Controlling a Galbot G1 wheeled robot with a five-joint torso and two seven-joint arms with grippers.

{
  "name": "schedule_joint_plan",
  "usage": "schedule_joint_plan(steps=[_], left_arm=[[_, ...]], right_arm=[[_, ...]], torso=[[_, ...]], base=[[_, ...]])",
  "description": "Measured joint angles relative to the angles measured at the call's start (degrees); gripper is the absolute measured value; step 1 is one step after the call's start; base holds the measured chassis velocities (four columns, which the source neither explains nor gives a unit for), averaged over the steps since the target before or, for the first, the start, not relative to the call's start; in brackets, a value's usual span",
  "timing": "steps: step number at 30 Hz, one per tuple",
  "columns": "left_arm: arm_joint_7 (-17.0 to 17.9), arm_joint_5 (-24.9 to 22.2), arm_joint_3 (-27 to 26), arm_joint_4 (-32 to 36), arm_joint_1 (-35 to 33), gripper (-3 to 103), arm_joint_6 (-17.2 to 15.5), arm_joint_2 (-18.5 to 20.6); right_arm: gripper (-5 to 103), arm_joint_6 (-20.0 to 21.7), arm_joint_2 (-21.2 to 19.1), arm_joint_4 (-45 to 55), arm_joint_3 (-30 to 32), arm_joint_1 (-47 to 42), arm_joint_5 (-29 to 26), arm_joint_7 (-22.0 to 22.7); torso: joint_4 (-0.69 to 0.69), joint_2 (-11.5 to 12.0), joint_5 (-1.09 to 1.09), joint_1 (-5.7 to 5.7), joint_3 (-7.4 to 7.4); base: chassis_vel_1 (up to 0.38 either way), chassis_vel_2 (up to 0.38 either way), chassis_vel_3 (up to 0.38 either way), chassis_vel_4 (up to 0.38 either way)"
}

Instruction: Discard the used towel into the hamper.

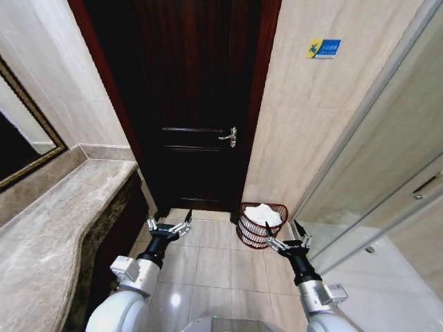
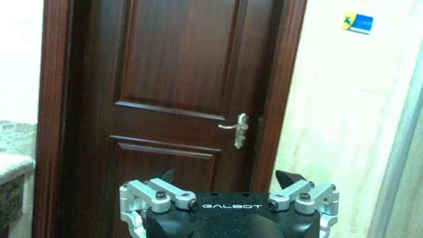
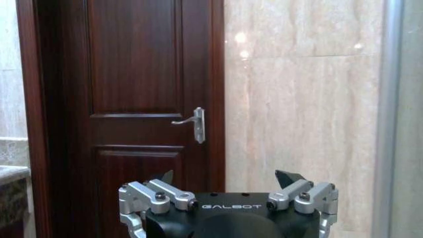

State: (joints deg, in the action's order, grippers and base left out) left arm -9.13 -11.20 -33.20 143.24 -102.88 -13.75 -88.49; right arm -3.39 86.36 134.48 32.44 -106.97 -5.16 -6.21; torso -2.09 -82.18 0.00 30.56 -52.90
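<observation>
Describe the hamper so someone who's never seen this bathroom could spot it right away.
Find the dark wooden door at the far end of the room. On the tiled floor just right of it, against the beige wall, stands the hamper. It is the one small round reddish-brown openwork basket there, with a white towel in it.

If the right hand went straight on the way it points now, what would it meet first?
Probably the dark wooden door, near its handle; the right hand, fingers open, faces it with nothing between. Depth is unclear.
</observation>
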Motion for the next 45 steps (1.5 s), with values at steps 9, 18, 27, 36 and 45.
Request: schedule_joint_plan(steps=[9,18,27,36,45], left_arm=[[0.0,0.0,0.0,0.0,0.0,100,0.0,0.0],[0.0,0.0,0.0,0.0,0.0,100,0.0,0.0],[0.0,0.0,0.0,0.0,0.0,100,0.0,0.0],[0.0,0.0,0.0,0.0,0.0,100,0.0,0.0],[0.0,0.0,0.0,0.0,0.0,100,0.0,0.0]], right_arm=[[100,0.0,0.0,0.0,0.0,0.0,0.0,0.0],[100,0.0,0.0,0.0,0.0,0.0,0.0,0.0],[100,0.0,0.0,0.0,0.0,0.0,0.0,0.0],[100,0.0,0.0,0.0,0.0,0.0,0.0,0.0],[100,0.0,0.0,0.0,0.0,0.0,0.0,0.0]], torso=[[0.01,0.0,0.02,-0.03,0.01],[-0.01,0.0,-0.01,0.01,0.00],[0.00,0.0,0.01,0.00,0.00],[0.00,0.0,0.00,0.00,0.00],[0.00,0.0,0.00,-0.01,0.00]], base=[[-0.057,-0.155,0.071,0.104],[0.009,0.044,0.008,-0.047],[0.002,-0.025,-0.001,0.017],[0.000,0.000,0.000,0.000],[0.000,0.000,0.000,0.000]])
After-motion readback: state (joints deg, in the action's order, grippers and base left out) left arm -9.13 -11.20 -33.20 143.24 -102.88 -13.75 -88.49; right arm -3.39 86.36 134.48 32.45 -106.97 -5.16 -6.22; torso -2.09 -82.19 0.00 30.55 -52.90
